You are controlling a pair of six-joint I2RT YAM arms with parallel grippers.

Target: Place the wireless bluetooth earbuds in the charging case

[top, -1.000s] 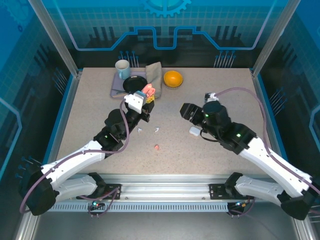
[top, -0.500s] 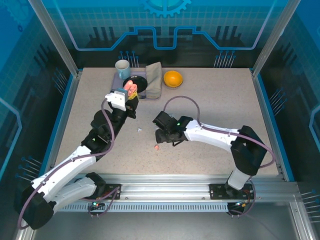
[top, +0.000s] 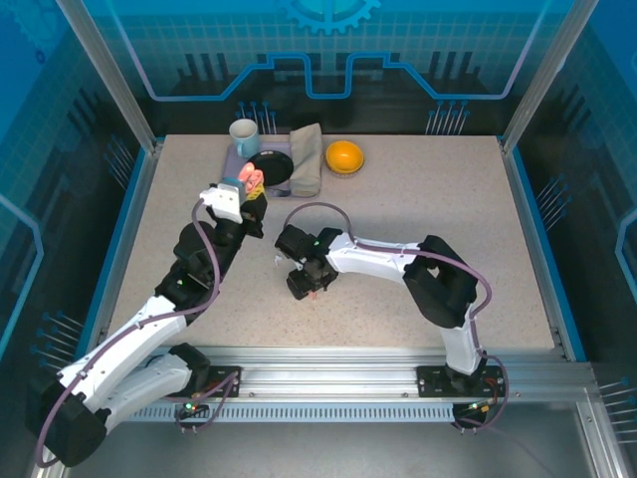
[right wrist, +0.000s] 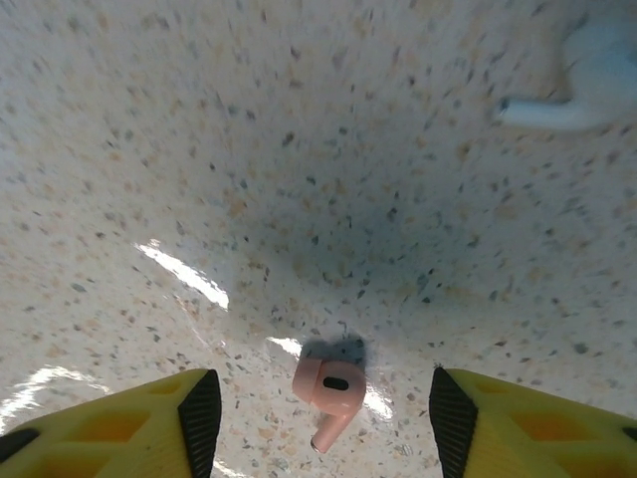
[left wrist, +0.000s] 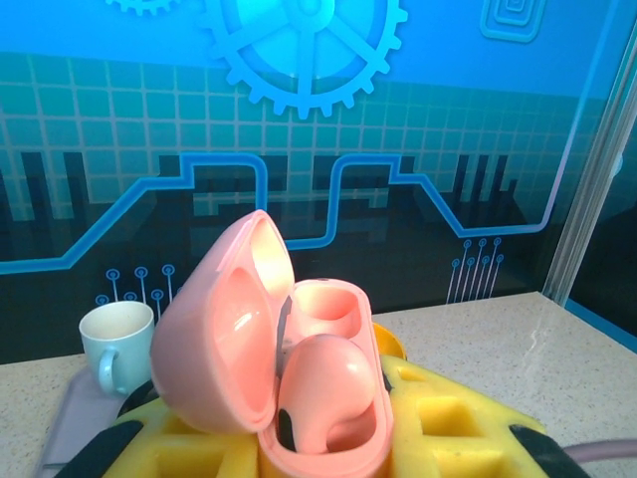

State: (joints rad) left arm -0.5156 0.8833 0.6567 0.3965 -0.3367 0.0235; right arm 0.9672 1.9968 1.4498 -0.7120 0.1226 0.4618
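The left gripper (top: 249, 189) pinches a glossy salmon-pink plastic charging case (left wrist: 214, 349), lid open, with one rounded pink earbud (left wrist: 328, 383) seated inside. The right gripper (top: 307, 286) hangs low over the speckled beige table (top: 428, 219), jaws spread, straddling without touching a tiny salmon-pink stemmed earbud (right wrist: 326, 390). A white stemmed earbud (right wrist: 587, 85) lies apart from it.

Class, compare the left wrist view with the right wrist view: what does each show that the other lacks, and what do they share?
Left wrist: an open pink charging case with a seated pink earbud inside, and a pale blue mug behind. Right wrist: a loose pink earbud lying between spread fingers, plus a white earbud. Shared: yellow fingers and speckled tabletop.
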